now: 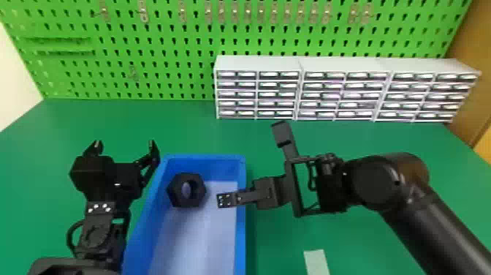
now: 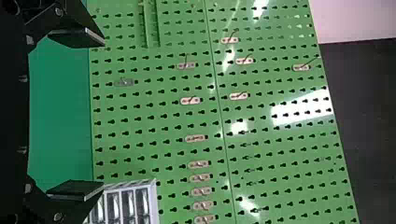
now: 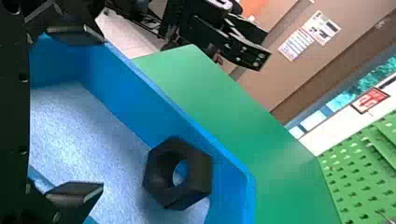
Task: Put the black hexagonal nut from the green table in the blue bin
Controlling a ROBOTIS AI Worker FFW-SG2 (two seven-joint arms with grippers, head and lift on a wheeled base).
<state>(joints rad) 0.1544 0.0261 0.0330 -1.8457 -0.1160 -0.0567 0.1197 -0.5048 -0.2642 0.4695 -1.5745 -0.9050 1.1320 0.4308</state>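
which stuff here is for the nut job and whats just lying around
For the job:
black hexagonal nut, in the bin
blue bin
green table
right gripper, open
left gripper, open

Just around:
drawer units, at the table's back
pegboard with hooks, behind
pale strip, right of the bin

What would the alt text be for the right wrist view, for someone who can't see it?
A black hexagonal nut lies inside a blue bin, close to its wall. The robot's right fingers are spread open, holding nothing. Beyond the bin are a green table and part of a green pegboard.
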